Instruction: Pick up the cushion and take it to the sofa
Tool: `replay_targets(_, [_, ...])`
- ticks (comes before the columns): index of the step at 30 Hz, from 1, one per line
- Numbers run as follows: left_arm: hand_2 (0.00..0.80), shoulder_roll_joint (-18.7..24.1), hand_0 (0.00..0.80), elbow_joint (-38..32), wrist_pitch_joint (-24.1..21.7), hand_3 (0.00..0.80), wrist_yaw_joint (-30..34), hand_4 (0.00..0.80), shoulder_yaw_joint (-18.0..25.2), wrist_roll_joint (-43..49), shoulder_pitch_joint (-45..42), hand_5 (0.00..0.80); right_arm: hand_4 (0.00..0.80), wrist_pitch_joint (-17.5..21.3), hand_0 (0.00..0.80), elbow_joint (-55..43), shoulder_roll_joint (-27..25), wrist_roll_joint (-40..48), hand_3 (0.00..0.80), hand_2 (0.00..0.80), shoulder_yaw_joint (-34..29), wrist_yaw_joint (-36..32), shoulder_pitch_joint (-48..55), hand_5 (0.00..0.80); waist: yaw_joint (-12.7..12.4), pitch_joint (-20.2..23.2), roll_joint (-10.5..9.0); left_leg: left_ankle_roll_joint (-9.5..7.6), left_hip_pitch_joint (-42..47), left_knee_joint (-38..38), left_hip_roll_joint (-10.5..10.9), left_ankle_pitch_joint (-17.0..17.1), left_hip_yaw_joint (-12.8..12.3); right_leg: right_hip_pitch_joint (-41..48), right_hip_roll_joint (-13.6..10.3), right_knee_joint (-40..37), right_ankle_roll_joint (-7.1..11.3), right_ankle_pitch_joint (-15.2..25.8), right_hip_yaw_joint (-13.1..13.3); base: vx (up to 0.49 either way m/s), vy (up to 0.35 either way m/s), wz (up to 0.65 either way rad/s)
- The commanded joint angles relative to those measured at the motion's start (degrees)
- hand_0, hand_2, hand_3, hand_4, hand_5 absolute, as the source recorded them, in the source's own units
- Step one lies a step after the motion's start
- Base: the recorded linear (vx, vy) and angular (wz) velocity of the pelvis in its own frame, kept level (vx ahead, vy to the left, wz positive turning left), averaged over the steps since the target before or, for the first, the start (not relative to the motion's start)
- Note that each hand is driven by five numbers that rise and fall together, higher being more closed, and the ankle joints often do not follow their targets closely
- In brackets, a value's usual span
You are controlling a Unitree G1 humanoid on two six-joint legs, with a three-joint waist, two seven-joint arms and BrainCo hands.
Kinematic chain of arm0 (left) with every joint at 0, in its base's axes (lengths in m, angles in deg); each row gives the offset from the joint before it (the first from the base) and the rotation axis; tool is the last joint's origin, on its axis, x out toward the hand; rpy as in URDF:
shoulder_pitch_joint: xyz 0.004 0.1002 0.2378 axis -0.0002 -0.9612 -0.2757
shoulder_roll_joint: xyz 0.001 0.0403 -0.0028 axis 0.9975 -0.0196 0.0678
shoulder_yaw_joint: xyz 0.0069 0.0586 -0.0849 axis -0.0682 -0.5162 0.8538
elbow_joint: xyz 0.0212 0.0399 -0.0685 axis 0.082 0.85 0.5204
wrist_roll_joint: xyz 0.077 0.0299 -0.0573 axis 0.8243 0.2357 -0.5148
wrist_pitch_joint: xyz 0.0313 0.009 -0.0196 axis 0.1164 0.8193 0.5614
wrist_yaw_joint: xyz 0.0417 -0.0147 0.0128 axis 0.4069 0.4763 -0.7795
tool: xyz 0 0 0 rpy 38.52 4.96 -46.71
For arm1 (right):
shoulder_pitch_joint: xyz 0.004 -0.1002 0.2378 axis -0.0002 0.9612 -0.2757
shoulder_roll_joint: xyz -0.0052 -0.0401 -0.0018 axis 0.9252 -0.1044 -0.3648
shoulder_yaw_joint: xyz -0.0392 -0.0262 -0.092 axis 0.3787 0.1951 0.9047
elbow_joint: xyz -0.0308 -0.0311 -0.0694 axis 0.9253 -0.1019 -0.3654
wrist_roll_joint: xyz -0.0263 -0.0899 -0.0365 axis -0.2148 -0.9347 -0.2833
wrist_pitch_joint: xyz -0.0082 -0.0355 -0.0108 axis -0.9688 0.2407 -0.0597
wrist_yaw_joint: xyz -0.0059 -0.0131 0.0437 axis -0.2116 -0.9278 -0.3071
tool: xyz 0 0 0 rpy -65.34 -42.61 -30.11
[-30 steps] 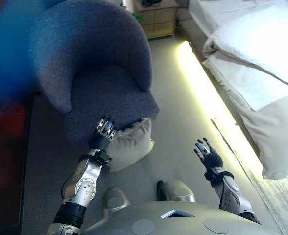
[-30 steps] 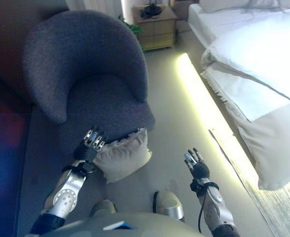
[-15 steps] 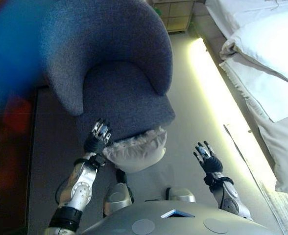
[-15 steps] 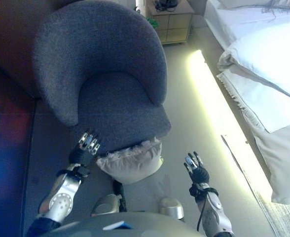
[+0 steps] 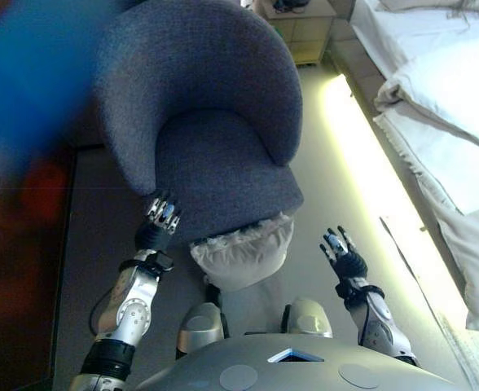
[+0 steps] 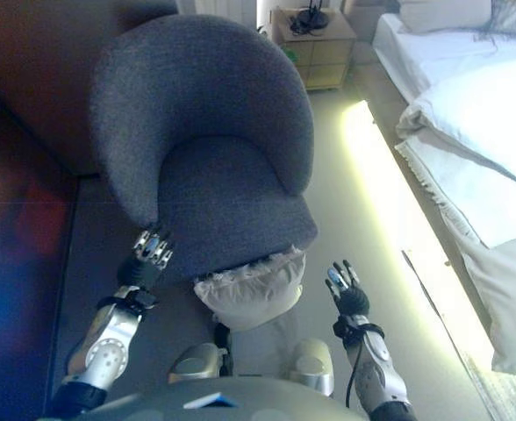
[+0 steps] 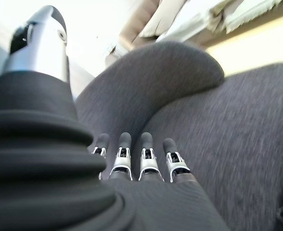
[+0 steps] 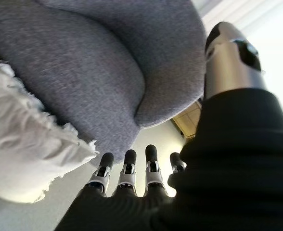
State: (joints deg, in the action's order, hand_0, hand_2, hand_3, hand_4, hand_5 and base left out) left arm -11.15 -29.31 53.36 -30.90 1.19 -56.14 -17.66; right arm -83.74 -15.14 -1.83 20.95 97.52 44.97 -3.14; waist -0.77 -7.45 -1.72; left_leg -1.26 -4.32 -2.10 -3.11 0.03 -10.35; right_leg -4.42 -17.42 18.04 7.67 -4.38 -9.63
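- Head views: cushion (image 5: 241,254), pale and fringed, lies on the floor (image 5: 337,204) leaning against the front edge of the grey armchair (image 5: 215,122), right before the robot.
- Left hand (image 5: 160,221) is raised beside the chair's front corner, just left of the cushion and not touching it, fingers straight and holding nothing.
- Right hand (image 5: 342,254) is up over bare floor, well apart from the cushion on its other side, fingers spread and empty.
- Beyond the chair stands a wooden nightstand (image 6: 315,48); a bed (image 6: 477,132) with white bedding runs along the right, a glowing light strip (image 5: 362,163) at its base.
- Left wrist view: fingers (image 7: 148,156) stretch out straight in a row toward the armchair's seat, thumb held apart, nothing between them.
- Right wrist view: fingers (image 8: 127,171) likewise straight, pointing toward the seat's front corner and the floor beside it, with the cushion's fringed corner near them but not touched.
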Motion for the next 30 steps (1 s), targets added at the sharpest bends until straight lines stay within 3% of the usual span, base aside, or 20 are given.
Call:
replay_targets(1, [0.0, 3.47, 0.0, -2.15, -2.79, 0.0, 0.33, 0.0, -0.04, 1.44, -0.17, 0.0, 0.0, 4.07, 0.0, -1.14, 0.21, 0.41, 0.0, 0.0, 0.54, -1.14, -2.5, 0.0, 1.41, 0.8, -4.61, 2.98, 1.59, -3.6, -0.86, -4.37, 2.0, -2.39, -5.01, -14.59, 5.46, 21.61, 4.72, 0.15, -0.26, 0.46])
replay_targets(6, [0.0, 4.34, 0.0, -0.31, -1.93, 0.0, 1.04, 0.0, 0.48, 6.55, -2.09, 0.0, 0.0, 2.17, 0.0, -0.48, -0.04, 1.15, 0.0, 0.0, -0.36, -1.17, -3.34, 0.0, 0.66, 0.83, -6.57, 4.64, 2.23, -5.56, -3.63, -6.09, 3.84, -0.08, -5.57, -18.07, 7.01, 22.31, 5.25, 0.194, -0.178, 0.58])
replay_targets(9, [0.0, 5.17, 0.0, 0.17, -1.65, 0.0, 2.29, 0.0, 1.06, 9.86, -3.01, 0.0, 0.0, 1.3, 0.0, -0.81, -0.41, 1.05, 0.0, 0.0, -1.09, -1.38, -2.08, 0.0, 0.1, 1.29, -6.76, 5.35, 0.98, -8.13, -5.6, -6.12, 5.35, 2.41, -5.06, -16.19, 6.8, 18.02, 5.87, 0.179, -0.139, 0.78])
replay_targets(11, [0.0, 5.81, 0.0, 0.14, -1.62, 0.0, 3.1, 0.0, 1.16, 9.8, -3.35, 0.0, 0.0, 1.1, 0.0, -0.93, -0.81, 0.91, 0.0, 0.0, -0.97, -1.65, -1.24, 0.0, 0.05, 1.33, -6.51, 5.93, 0.5, -9.43, -6.89, -6.23, 7.26, 2.99, -3.67, -14.93, 6.63, 14.01, 7.1, 0.168, -0.143, 0.4])
replay_targets(17, [0.0, 5.73, 0.0, -0.81, -1.03, 0.0, 1.12, 0.0, 2.44, 5.41, -4.5, 0.0, 0.0, -0.87, 0.0, -1.62, -3.6, -0.5, 0.0, 0.0, 1.06, -2.38, -1.91, 0.0, -0.83, 1.0, -6.26, 7.85, 1.57, -8.94, -10.57, -4.69, 9.42, 3.73, 0.29, -13.67, 6.17, 7.95, 5.91, 0.11, -0.199, 0.14])
replay_targets(20, [0.0, 3.79, 0.0, -1.25, -0.13, 0.0, 0.84, 0.0, 2.61, 1.24, -5.06, 0.0, 0.0, -1.5, 0.0, -3.24, -5.35, -1.53, 0.0, 0.0, 1.28, -2.47, -1.73, 0.0, -0.33, 1.02, -5.38, 8.57, 2.78, -7.57, -11.92, -2.89, 8.82, 3.53, 1.95, -12.08, 4.94, 5.62, 5.77, 0.085, -0.08, -0.02])
replay_targets(24, [0.0, 2.45, 0.0, -0.46, 2.14, 0.0, 1.68, 0.0, -0.22, 0.91, -3.41, 0.0, 0.0, 1.45, 0.0, -2.7, -5.68, -2.3, 0.0, 0.0, 0.1, -1.08, -0.4, 0.0, 1.09, 0.83, -3.49, 9.4, 2.33, -6.28, -12.37, -0.28, 4.74, 4.18, 1.42, -10.49, 4.73, 4.16, 1.91, 0.02, -0.005, 0.15])
replay_targets(27, [0.0, 2.53, 0.0, -0.01, 2.91, 0.0, 1.52, 0.0, -1.82, 3.33, -3.07, 0.0, 0.0, 2.04, 0.0, -1.97, -5.75, -3.38, 0.0, 0.0, -0.25, -1.61, 0.34, 0.0, 1.66, 1.21, -2.51, 9.38, 3.42, -3.35, -11.95, 0.57, 5.16, 4.62, 1.03, -10.27, 4.85, 3.63, 0.84, 0.038, 0.028, 0.46])
replay_targets(30, [0.0, 2.89, 0.0, 2.15, 1.61, 0.0, -0.01, 0.0, -2.98, 6.24, -2.88, 0.0, 0.0, 2.21, 0.0, -1.75, -6.2, -7.51, 0.0, 0.0, -0.14, -0.28, 0.28, 0.0, 1.92, 1.18, -1.99, 9.04, 3.32, -3.12, -10.95, 0.45, 6.5, 4.1, 0.98, -9.49, 5.05, 3.37, 1.72, 0.024, 0.013, 0.21])
